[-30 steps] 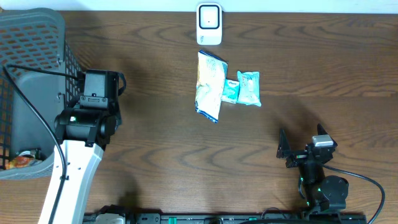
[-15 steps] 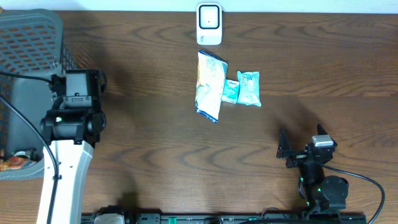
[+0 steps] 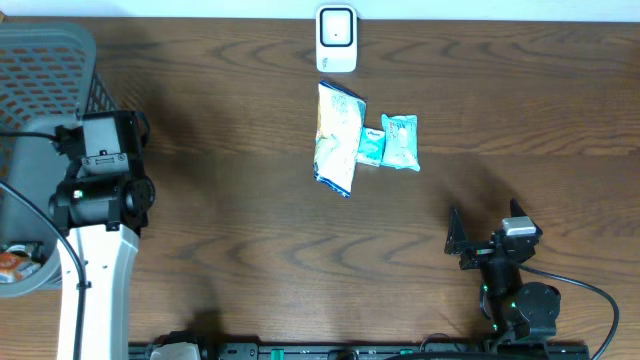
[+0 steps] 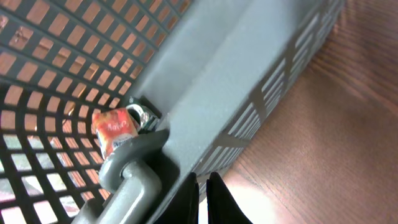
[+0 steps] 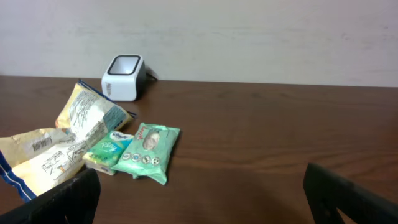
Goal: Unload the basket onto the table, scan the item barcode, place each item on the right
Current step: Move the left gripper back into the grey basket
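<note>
Left gripper (image 4: 200,186): clenched, empty, at grey plastic mesh basket (image 4: 249,62). Right gripper (image 3: 486,228): spread wide, empty. Suggested: grasp green wipes packet (image 3: 401,141) edgewise, barcode facing white box scanner (image 3: 336,39).

The basket (image 3: 50,60) is sitting at the left edge of the counter (image 3: 250,220), with a small pack (image 4: 115,127) lying inside it near its front corner. The left claw (image 4: 202,190) is hanging just beside the basket's right wall, outside it. The scanner (image 3: 336,38) is standing at the far edge, centre. Before it, the large bag (image 3: 336,135), the small packet (image 3: 371,146) and the pouch (image 3: 401,141) are lying side by side, left to right, touching. The right claw (image 3: 484,222) is resting near the front right, well apart from them.
</note>
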